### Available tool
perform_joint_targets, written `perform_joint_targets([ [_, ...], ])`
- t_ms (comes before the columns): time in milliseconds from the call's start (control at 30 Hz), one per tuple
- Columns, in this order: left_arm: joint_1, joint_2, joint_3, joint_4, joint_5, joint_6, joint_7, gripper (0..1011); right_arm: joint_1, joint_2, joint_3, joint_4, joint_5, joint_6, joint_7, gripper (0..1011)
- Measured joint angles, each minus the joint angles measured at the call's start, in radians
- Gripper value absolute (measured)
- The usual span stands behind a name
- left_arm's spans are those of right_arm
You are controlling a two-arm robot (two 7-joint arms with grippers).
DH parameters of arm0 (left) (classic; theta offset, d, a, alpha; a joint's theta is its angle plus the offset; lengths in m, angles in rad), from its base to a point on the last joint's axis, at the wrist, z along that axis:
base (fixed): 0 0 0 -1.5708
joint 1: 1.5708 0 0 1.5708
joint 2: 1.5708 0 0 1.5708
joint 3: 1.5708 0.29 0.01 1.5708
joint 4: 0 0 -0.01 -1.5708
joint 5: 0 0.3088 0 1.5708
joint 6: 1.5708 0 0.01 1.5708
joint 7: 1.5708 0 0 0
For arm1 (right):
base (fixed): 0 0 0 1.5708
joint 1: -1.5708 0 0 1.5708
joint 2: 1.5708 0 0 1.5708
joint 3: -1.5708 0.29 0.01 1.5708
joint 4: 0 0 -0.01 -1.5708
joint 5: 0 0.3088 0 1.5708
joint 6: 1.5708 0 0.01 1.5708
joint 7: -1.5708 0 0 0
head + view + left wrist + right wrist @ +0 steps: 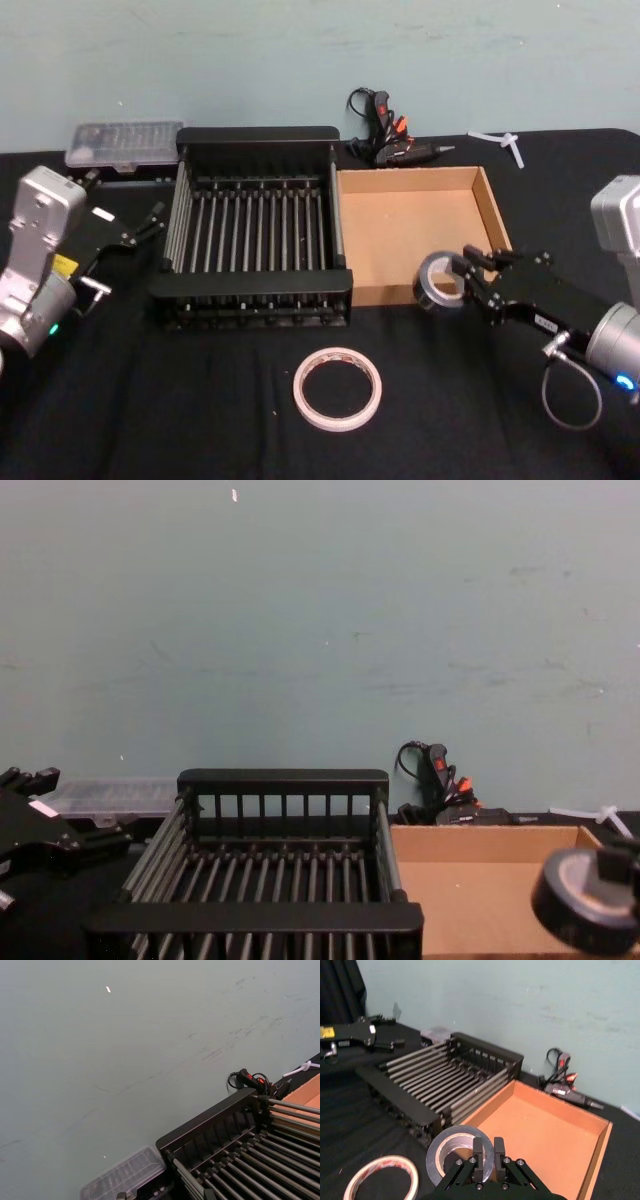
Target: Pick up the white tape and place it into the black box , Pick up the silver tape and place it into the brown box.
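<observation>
The right hand [470, 282] is closed on the silver tape [437, 282] at the brown box's [497, 222] near edge, so next it must move over the box and release, while the white tape [338, 388] waits on the tabletop [150, 400]

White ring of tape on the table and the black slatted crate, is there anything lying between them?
No. In the head view only bare black tablecloth separates the white ring of tape from the black slatted crate.
</observation>
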State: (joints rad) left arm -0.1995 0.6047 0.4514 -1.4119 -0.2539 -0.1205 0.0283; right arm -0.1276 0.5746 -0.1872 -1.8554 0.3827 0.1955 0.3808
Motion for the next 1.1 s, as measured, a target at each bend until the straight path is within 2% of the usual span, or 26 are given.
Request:
perform_joint_targets([
  [367, 0.000, 0.000, 0.000, 0.000, 0.000, 0.000, 0.000, 1001, 0.090, -0.025, -0.024, 0.037, 0.002, -0.015, -0.023, 135],
  [633, 0.000, 0.000, 0.000, 0.000, 0.000, 0.000, 0.000, 1001, 0.163, -0.061, -0.051, 0.087, -0.027, -0.007, -0.051, 135],
  [967, 0.000, 0.000, 0.000, 0.000, 0.000, 0.000, 0.000, 1001, 0.278, -0.137, -0.087, 0.215, -0.095, 0.020, -0.103, 134],
  [1100, 0.000, 0.000, 0.000, 0.000, 0.000, 0.000, 0.000, 1001, 0.333, -0.179, -0.096, 0.292, -0.125, 0.027, -0.121, 135],
])
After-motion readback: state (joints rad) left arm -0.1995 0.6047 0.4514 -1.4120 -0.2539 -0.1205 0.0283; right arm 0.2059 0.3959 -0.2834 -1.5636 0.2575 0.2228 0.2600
